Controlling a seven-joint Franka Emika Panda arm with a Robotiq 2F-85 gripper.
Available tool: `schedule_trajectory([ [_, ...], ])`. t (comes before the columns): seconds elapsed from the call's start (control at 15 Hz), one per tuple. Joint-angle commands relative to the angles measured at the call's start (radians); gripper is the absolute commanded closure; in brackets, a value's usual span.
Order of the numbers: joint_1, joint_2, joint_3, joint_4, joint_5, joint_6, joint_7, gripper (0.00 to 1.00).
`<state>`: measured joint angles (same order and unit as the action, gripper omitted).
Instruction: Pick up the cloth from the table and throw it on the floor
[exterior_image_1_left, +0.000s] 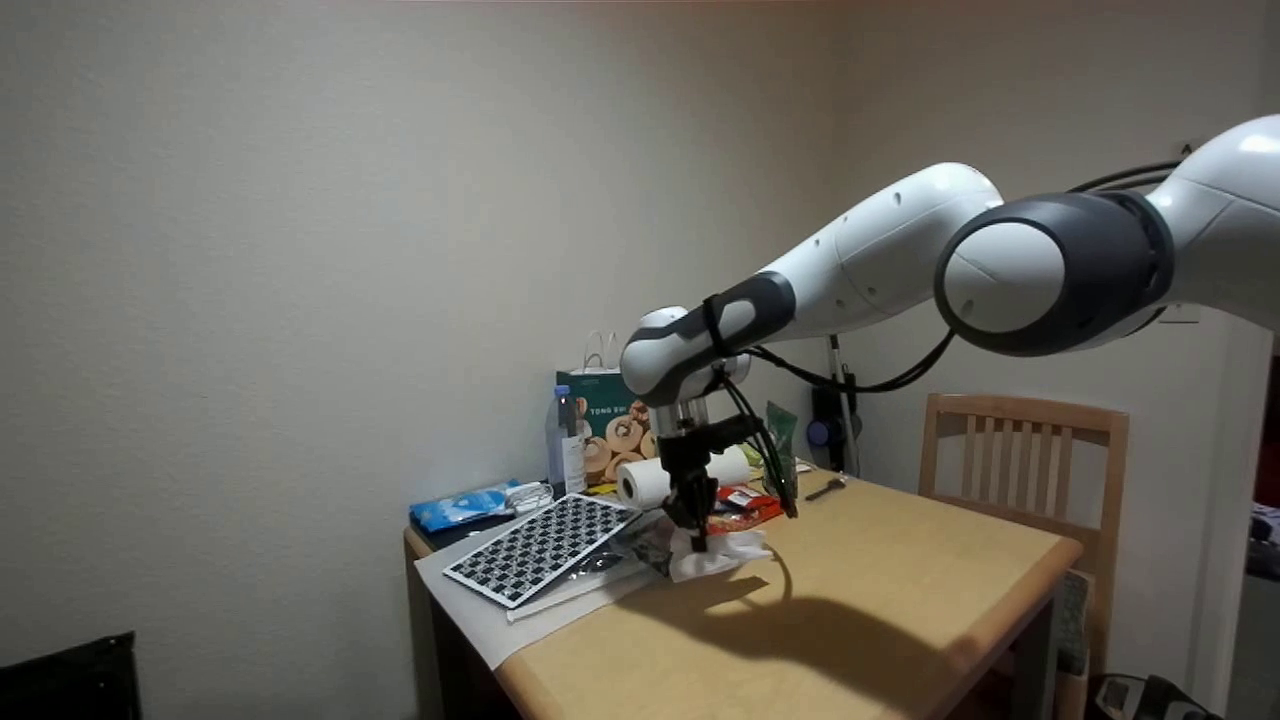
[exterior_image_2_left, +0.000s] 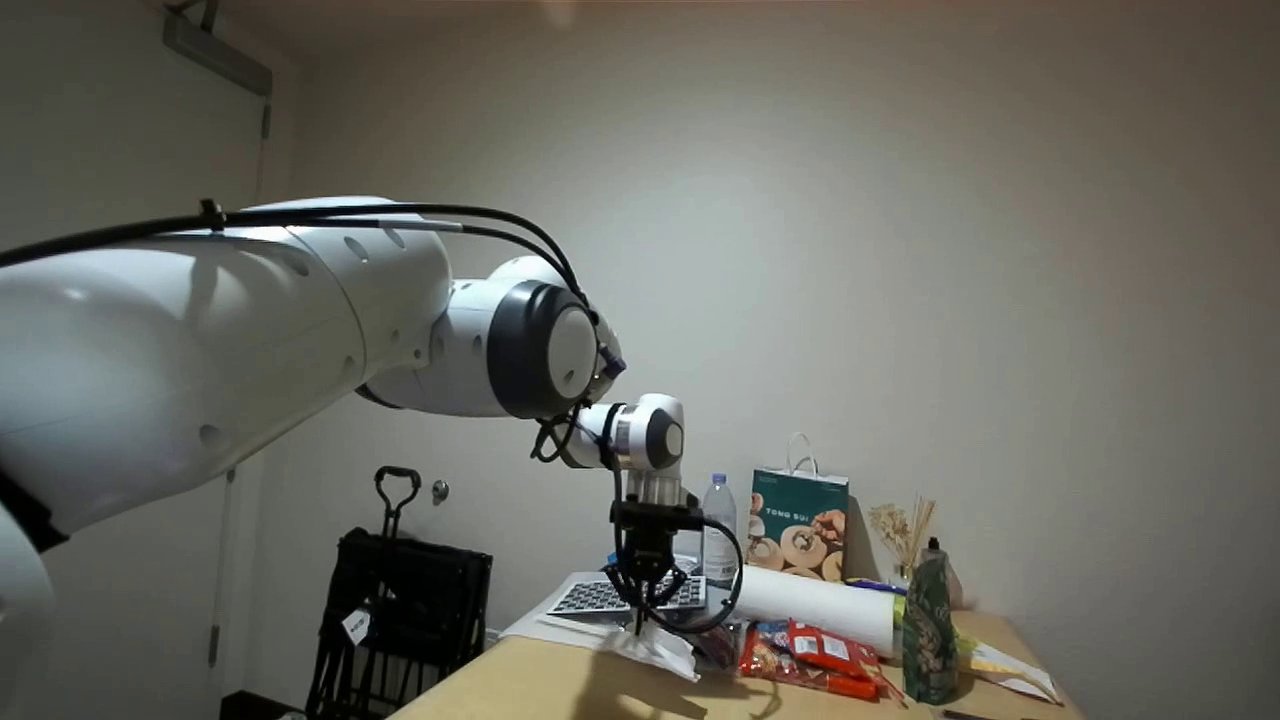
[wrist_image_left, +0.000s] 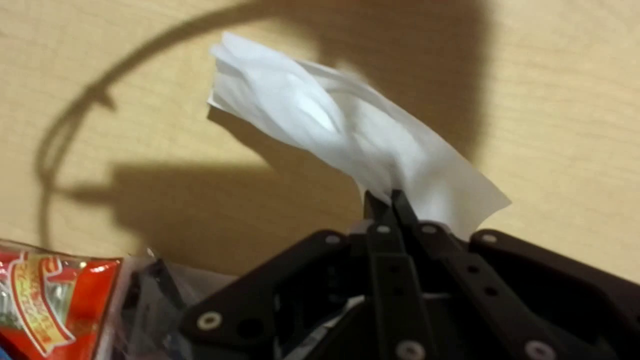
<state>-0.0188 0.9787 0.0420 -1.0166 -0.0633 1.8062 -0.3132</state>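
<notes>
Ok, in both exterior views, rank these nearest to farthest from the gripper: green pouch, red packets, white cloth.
1. White cloth, pinched in the gripper.
2. Red packets, image right of the gripper.
3. Green pouch, upright, farther to image right.

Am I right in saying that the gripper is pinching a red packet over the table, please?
Not quite: the gripper is pinching the white cloth over the table, as the wrist view shows; the red packet there lies off to one side.
</notes>
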Motion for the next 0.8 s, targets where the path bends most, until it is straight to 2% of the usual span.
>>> schedule_trajectory([
  [0.0, 0.02, -0.007, 0.002, 0.01, -0.011, -0.02, 0.001, 0.95],
  [0.4, 0.043, -0.007, 0.0, 0.016, -0.029, -0.041, -0.002, 0.96],
  [0.73, 0.144, 0.083, 0.026, 0.105, -0.065, -0.201, -0.042, 0.96],
])
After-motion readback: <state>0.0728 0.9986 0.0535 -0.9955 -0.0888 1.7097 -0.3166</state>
